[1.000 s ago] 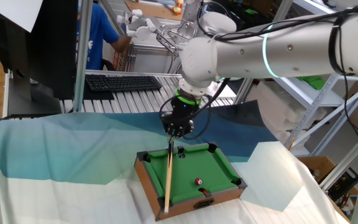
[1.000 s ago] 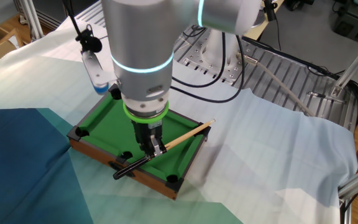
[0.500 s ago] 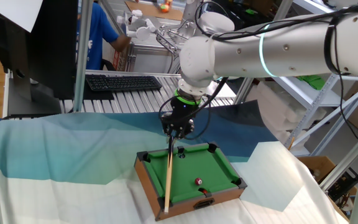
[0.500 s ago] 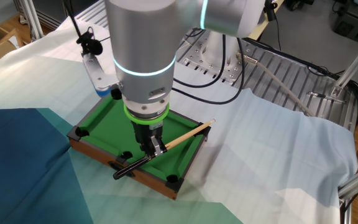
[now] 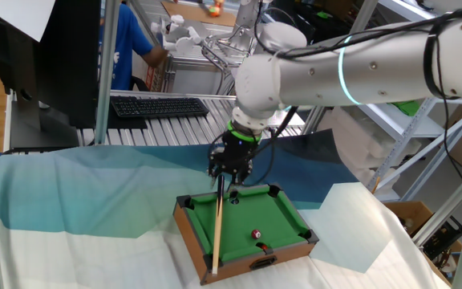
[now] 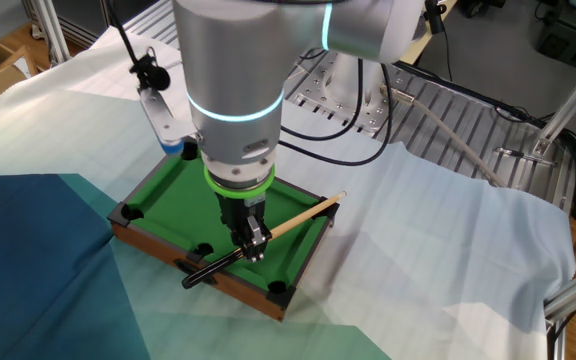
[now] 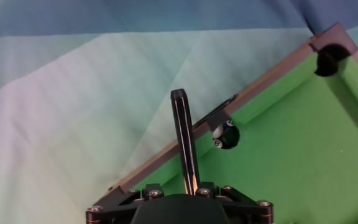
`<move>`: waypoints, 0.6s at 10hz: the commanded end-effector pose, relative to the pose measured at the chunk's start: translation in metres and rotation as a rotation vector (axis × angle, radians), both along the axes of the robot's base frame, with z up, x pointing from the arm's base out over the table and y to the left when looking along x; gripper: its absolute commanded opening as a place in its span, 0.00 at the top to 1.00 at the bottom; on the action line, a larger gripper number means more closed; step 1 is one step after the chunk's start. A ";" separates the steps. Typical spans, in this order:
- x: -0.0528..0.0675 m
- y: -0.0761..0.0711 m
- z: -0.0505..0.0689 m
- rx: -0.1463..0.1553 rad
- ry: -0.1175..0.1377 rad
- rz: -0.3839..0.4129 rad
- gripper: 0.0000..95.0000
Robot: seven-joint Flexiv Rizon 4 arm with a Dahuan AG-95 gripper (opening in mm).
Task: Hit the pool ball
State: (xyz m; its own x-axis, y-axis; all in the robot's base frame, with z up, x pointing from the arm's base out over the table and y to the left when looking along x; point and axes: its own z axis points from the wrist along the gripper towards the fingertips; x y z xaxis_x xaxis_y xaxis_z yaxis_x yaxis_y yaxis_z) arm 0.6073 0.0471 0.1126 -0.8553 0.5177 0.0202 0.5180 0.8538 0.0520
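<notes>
One cue stick [image 5: 216,233] is all you have to work with, and the gripper [image 6: 255,243] has its jaws pinching it near the dark butt end, low over the mini pool table [image 5: 283,210]. From the hand view the butt [image 7: 183,134] pokes out past the wooden rail, next to a side pocket [image 7: 224,135] with what may be a small ball sitting in it; the view is too tight to be sure. Keep the stick level and low over the felt. Farther along, the pool ball [image 5: 257,234] rests on the green near the opposite end rail, well to one side of the cue tip [image 5: 214,270]. Swing the tip toward it before you push, and stroke gently so the ball rolls rather than hops.
</notes>
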 end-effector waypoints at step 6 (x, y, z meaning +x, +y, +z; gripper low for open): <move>-0.007 0.001 -0.007 0.015 -0.006 0.020 0.80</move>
